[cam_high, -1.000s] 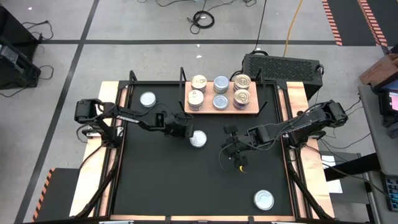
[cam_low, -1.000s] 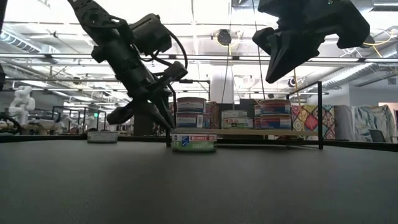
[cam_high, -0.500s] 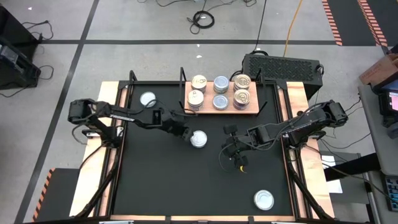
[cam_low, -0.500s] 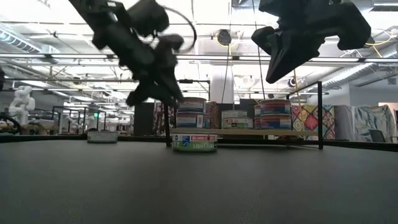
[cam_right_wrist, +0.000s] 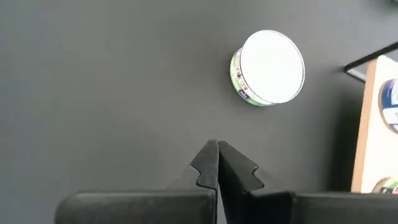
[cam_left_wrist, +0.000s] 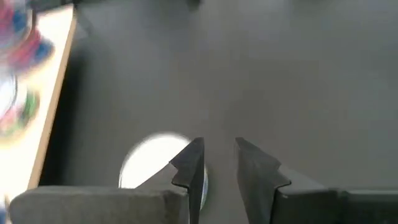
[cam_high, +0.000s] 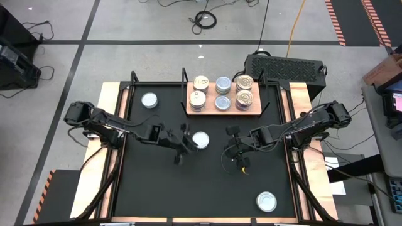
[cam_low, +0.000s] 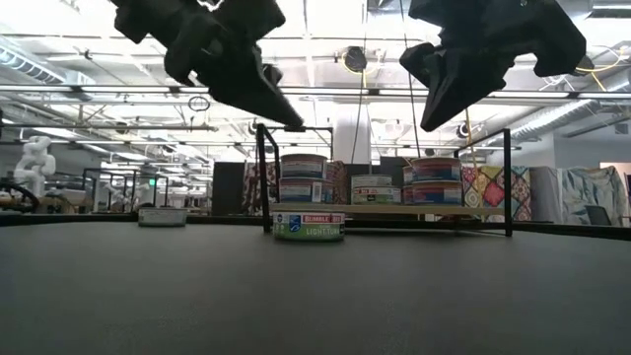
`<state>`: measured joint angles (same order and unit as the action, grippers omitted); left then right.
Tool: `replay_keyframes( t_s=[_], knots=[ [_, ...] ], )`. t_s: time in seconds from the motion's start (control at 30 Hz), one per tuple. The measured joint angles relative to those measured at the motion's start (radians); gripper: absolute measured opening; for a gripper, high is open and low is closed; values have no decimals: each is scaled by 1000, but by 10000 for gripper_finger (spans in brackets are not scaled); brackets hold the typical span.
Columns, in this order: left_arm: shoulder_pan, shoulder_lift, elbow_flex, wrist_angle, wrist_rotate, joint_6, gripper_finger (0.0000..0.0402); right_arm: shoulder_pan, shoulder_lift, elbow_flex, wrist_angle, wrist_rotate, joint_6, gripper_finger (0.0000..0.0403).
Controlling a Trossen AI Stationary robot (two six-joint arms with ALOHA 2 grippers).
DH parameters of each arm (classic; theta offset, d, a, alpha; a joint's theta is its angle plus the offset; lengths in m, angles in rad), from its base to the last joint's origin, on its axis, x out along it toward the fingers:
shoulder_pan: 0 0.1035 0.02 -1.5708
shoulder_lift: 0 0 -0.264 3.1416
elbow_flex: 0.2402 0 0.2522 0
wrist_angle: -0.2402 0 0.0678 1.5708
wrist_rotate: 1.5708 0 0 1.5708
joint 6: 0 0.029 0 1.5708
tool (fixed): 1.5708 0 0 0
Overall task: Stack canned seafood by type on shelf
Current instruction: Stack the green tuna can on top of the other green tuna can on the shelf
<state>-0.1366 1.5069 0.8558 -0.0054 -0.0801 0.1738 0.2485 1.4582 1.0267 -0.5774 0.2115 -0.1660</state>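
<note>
High view: six stacks of tins on shelf (cam_high: 254,110), three loose on mat (cam_high: 151,194)

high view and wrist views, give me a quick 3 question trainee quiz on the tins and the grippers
1. True or false: the left gripper is holding the white-topped round tin near the middle of the black tabletop mat.
2. How many stacks of round tins stand on the light-wood rectangular shelf? A) four B) six C) eight
3. Fill in: the right gripper hangs above the mat with its fingers ____.

Key
1. False: its fingers stand apart and empty, the tin beside them on the mat.
2. B
3. shut
</note>
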Motion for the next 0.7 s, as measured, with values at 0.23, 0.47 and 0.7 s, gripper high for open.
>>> replay_keyframes(
  t_s=[0.23,0.47,0.7],
  knots=[
    [-28,64,0,44,-15,149,91,17,0,0,-31,52,162,0],
    [-50,132,2,77,-55,313,91,104,-50,-93,42,269,181,0],
    [-82,158,82,51,-138,303,106,87,-234,-336,419,139,106,0]
  ],
)
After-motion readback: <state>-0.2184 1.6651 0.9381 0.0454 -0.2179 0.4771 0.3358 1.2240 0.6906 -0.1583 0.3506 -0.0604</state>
